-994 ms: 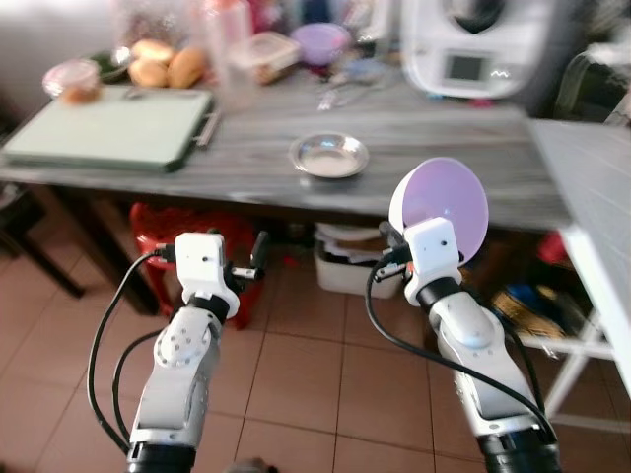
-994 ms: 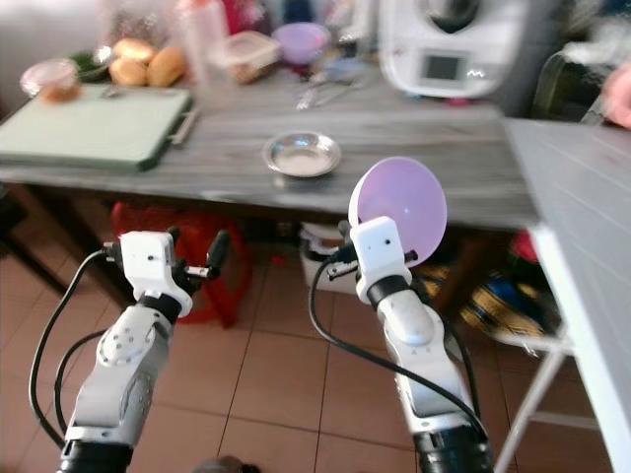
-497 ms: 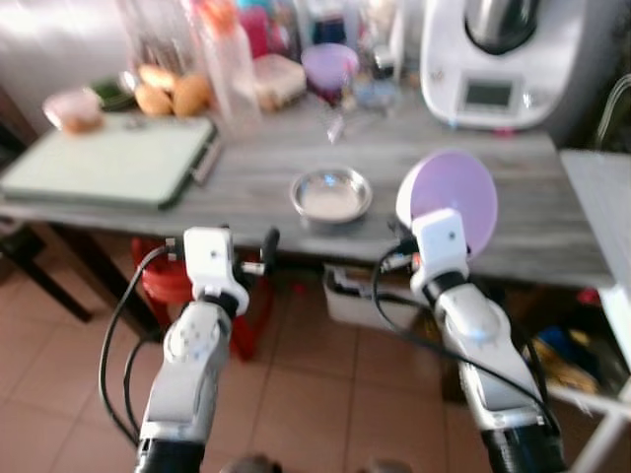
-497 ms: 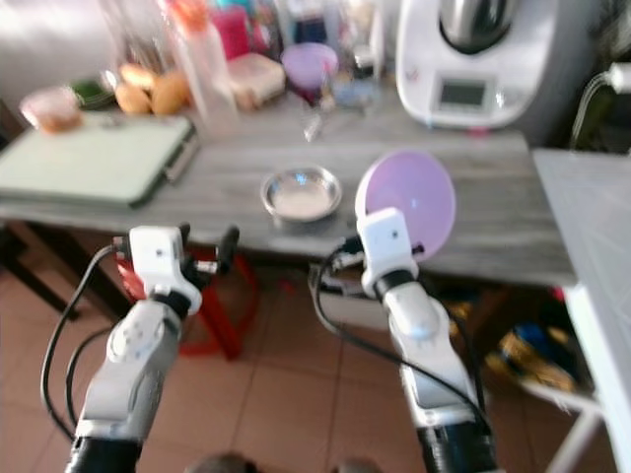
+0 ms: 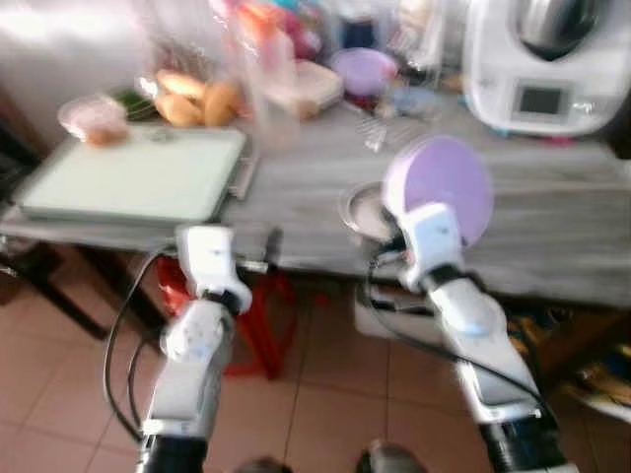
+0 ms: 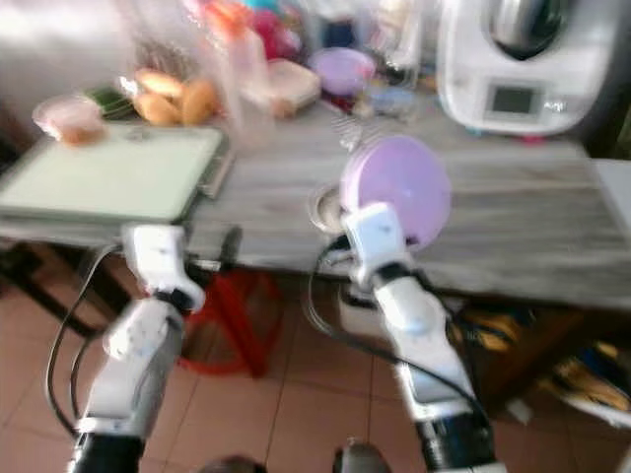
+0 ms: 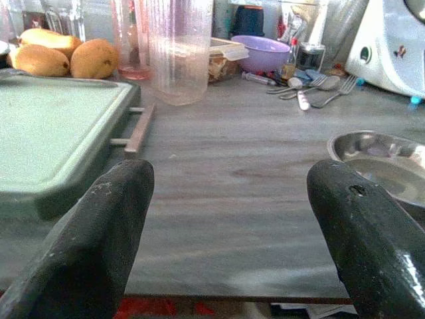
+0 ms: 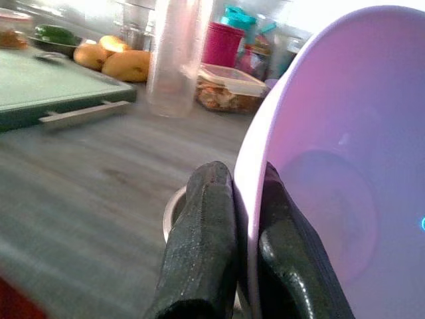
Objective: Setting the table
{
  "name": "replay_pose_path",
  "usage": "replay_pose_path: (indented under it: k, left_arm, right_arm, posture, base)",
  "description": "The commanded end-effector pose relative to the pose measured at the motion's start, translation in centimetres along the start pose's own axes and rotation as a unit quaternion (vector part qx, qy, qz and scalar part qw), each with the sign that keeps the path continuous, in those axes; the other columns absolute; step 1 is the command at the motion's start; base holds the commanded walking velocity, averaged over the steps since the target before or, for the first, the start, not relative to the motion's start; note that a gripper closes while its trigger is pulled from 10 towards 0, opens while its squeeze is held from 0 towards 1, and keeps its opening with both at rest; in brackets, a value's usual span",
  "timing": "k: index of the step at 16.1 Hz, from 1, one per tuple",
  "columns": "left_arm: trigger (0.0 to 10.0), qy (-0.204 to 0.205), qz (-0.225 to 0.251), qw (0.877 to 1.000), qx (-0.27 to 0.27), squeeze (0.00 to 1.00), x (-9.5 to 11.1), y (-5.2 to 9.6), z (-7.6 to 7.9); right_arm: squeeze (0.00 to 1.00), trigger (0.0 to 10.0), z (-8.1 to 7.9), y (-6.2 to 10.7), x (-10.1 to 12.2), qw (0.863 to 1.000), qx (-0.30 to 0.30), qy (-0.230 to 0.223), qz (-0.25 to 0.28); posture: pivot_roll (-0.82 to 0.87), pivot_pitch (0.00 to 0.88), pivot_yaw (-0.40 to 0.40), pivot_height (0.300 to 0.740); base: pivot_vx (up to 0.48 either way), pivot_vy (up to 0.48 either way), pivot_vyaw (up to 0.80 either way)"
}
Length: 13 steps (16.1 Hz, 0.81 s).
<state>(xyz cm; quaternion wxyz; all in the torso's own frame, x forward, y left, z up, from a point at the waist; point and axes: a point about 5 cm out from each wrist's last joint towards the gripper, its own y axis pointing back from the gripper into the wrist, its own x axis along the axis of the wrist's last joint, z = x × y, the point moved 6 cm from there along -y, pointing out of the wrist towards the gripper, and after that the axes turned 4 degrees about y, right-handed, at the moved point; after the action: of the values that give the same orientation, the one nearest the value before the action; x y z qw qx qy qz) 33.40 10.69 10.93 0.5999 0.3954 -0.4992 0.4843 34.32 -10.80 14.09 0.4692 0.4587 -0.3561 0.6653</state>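
I have stepped closer to the table, so it looks bigger than a second ago. My right gripper pinches the rim of the purple bowl and holds it up on its edge, over the table's near side. The metal dish sits just behind it. My left gripper is spread wide with nothing in it. I can read no writing. A green tray, mangoes, a clear jug, forks and a white machine stand around.

Bare tabletop lies between tray and steel bowl.
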Motion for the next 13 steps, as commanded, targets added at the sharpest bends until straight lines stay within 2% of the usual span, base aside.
replay_pose_path:
  k: [1,5,6,9,13]
  left_arm:
    - [10.0,-0.015,0.015,1.0,0.006,0.0,0.87,0.04,-0.82]
    - [10.0,-0.012,0.022,1.0,-0.013,0.0,1.08,0.26,-0.37]
    - [10.0,-0.01,0.023,1.0,-0.017,0.0,1.12,0.3,-0.24]
    - [10.0,-0.011,0.023,1.0,-0.018,0.0,1.1,0.37,-0.11]
    - [10.0,-0.01,0.021,1.0,-0.019,0.0,0.93,0.53,-0.14]
  right_arm:
    - [0.0,10.0,-0.26,-0.51,1.39,1.0,-0.002,0.0,0.023]
    - [0.0,10.0,0.15,-0.56,1.18,1.0,-0.015,0.007,0.018]
    - [0.0,10.0,0.23,-0.53,1.19,1.0,-0.015,0.008,0.019]
    - [0.0,10.0,0.38,-0.51,1.02,1.0,-0.021,0.007,0.014]
    - [0.0,10.0,0.63,-0.53,0.71,0.999,-0.033,-0.013,0.005]
  posture:
    - [-0.03,0.0,0.047,0.74]
    - [-0.03,0.0,0.047,0.74]
    - [-0.03,0.0,0.046,0.74]
    - [-0.03,0.0,0.046,0.74]
    - [-0.03,0.0,0.045,0.74]
  base:
    - [0.0,0.0,0.0]
    - [0.065,0.0,0.0]
    - [0.352,0.0,0.0]
    - [0.374,0.0,0.65]
    - [0.369,0.0,0.0]
